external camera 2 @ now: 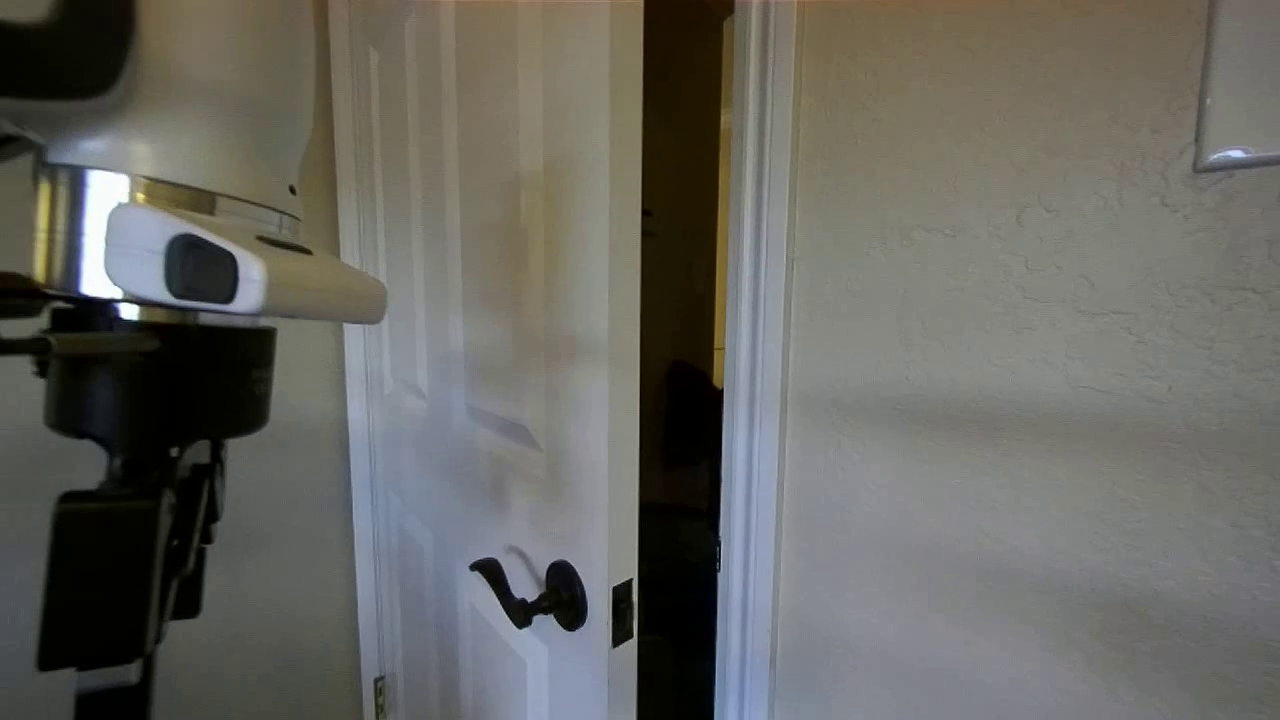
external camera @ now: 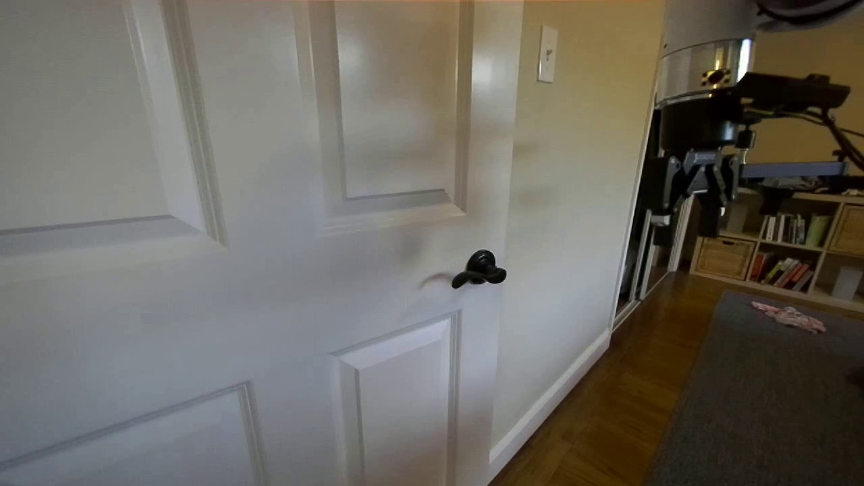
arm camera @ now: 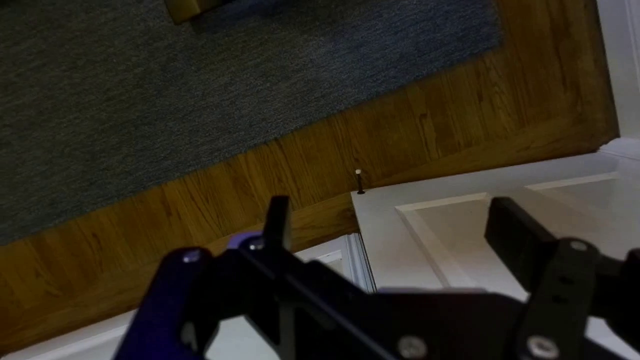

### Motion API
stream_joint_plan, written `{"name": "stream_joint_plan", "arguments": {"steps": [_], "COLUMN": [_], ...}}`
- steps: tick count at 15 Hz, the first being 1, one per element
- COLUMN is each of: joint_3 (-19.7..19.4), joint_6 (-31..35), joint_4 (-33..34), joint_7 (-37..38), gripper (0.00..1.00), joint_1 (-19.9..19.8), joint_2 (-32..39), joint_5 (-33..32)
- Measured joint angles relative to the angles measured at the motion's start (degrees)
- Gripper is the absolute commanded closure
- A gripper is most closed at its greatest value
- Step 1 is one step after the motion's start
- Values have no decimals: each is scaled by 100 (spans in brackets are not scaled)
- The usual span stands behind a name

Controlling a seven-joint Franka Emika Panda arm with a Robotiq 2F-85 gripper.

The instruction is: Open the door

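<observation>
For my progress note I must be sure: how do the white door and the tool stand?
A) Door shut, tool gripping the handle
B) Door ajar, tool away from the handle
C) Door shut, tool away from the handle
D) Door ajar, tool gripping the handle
B: in an exterior view a dark gap parts the white door from its frame, and in both exterior views the tool is away from the black handle.

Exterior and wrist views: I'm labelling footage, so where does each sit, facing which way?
In an exterior view: close to the door, looking along the wall; arm and gripper upper right.
In an exterior view: near the arm, facing the ajar door and frame; arm and gripper left.
Wrist view: on the wrist, facing down at rug and floor; gripper's fingers in front.
Both exterior views share door and handle.
</observation>
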Motion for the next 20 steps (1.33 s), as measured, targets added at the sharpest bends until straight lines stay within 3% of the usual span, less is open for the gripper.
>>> {"name": "stream_joint_plan", "arguments": {"steps": [4,12,16,20], "joint_3": [44,34,43,41], "joint_6": [0,131,598,1127], "joint_4": [524,616,984,1481], "joint_7": [320,574,1244,2187], "gripper": [0,0,0,0], "joint_1": [76,97,251,451], "joint_2": [602,799,1317,1872], "joint_5": [38,343,991,1093]}}
